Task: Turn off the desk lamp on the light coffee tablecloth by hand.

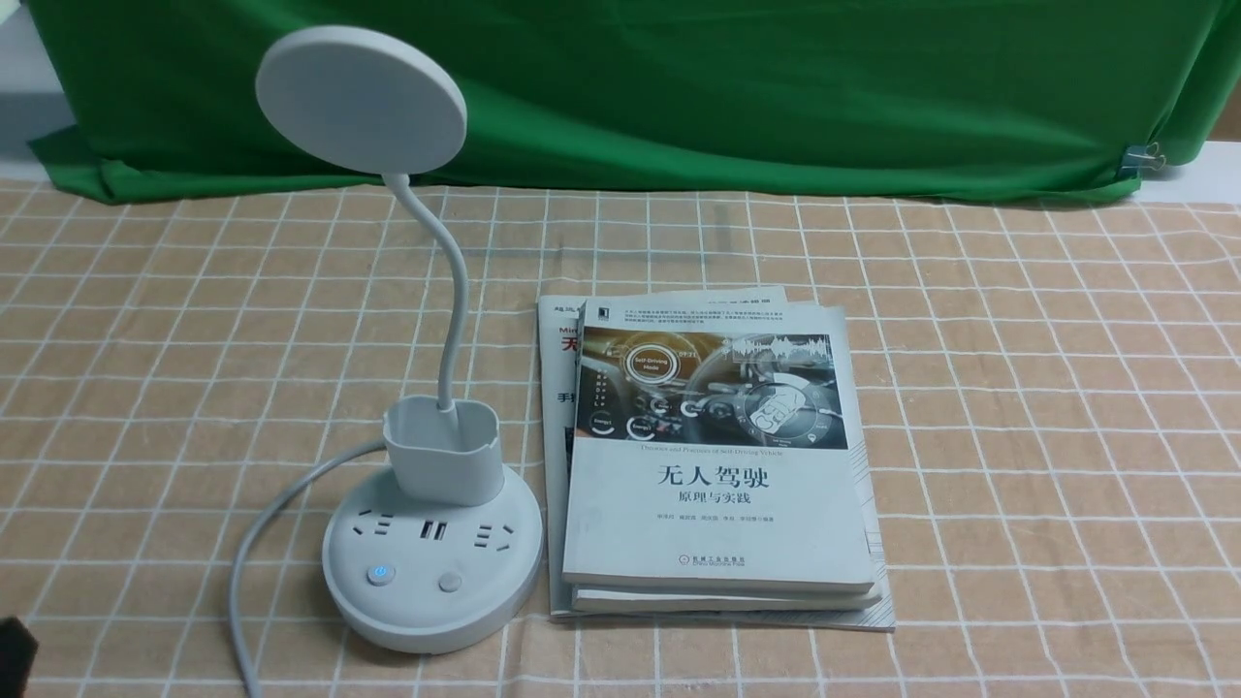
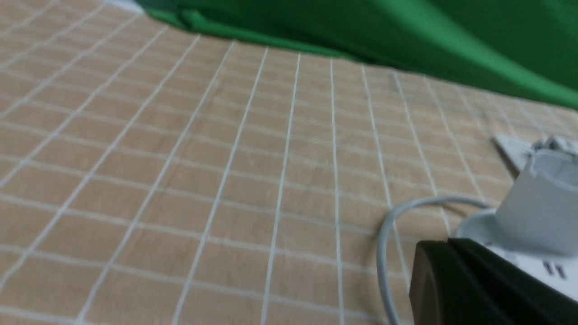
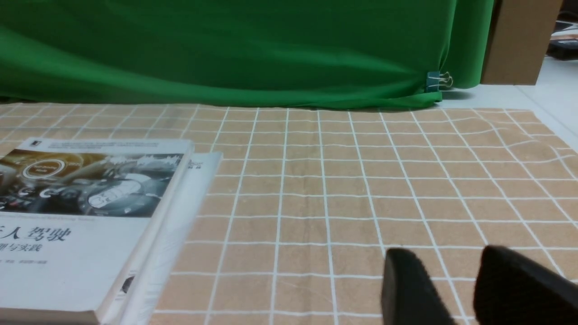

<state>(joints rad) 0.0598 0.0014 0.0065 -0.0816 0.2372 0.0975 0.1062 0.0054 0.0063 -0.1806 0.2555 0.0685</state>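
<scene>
The white desk lamp stands at the left of the light coffee tablecloth (image 1: pixel 1018 388). It has a round disc head (image 1: pixel 361 102), a bent neck (image 1: pixel 454 291), a cup holder (image 1: pixel 443 454) and a round base (image 1: pixel 431 572) with sockets. The base's left button (image 1: pixel 381 574) glows blue and the right button (image 1: pixel 450 582) is plain. A grey cord (image 1: pixel 254 543) leaves the base leftward. My left gripper (image 2: pixel 447 246) is shut and empty, low beside the base (image 2: pixel 528 257), the cup holder (image 2: pixel 542 212) and the cord (image 2: pixel 383 243). Only a black bit of the left arm (image 1: pixel 15 654) shows in the front view. My right gripper (image 3: pixel 445 253) is open over bare cloth.
A stack of books (image 1: pixel 717 456) lies right beside the lamp base and also shows in the right wrist view (image 3: pixel 90 216). A green cloth (image 1: pixel 679 87) hangs along the back edge, held by a clip (image 1: pixel 1144 155). A brown box (image 3: pixel 519 40) stands beyond the right end.
</scene>
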